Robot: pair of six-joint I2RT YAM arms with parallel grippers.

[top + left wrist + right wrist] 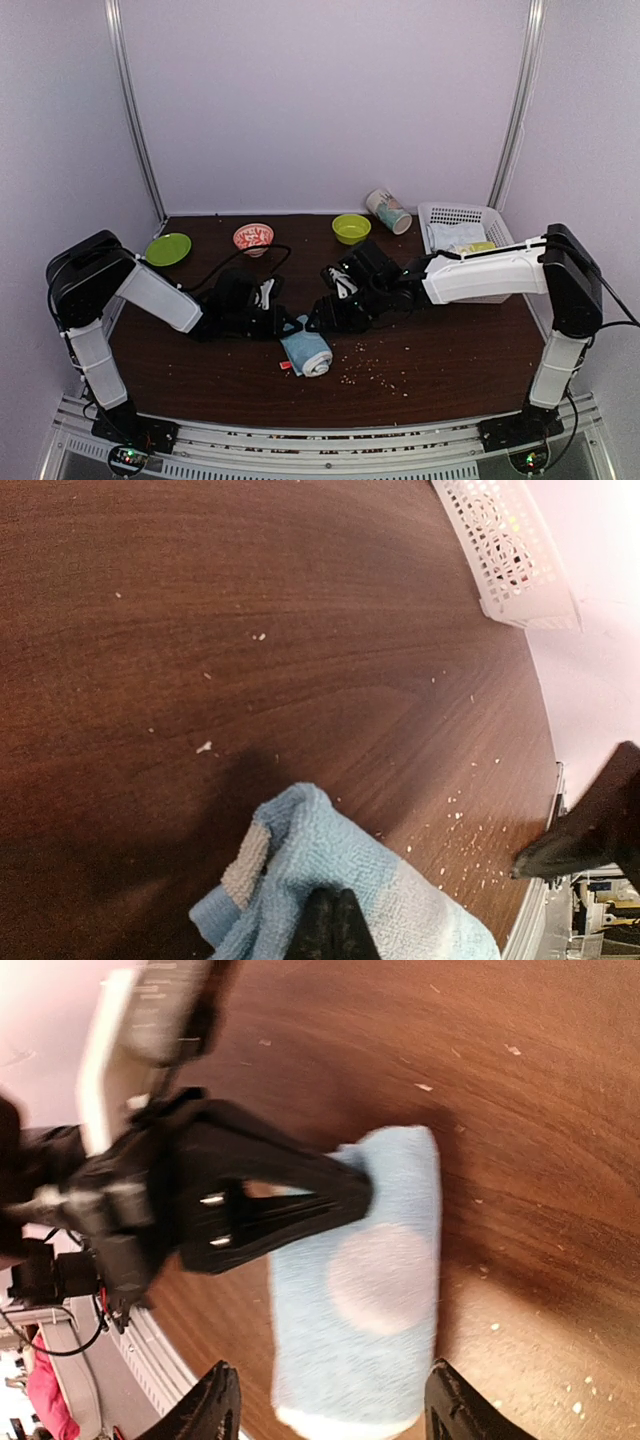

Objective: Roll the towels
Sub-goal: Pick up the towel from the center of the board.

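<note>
Left claw: the left gripper [330,930] is clenching fully, with its tips bearing on one end of the light blue towel [385,1290]. Whether a fold is nipped between them I cannot tell.
Likely reason: it seems to be pinning the towel so the roll is not unwinding.
Right claw: the right gripper [330,1405] is standing partly open, its fingers straddling the towel's other end and gripping nothing.
Towel: it is lying rolled on the table [250,600], near the front middle, with a pale dot facing up.
Orange towel: it is not showing clearly anywhere.
Surroundings: crumbs [375,370] are lying just beside the towel, and the basket [510,560] is sitting well apart.
</note>
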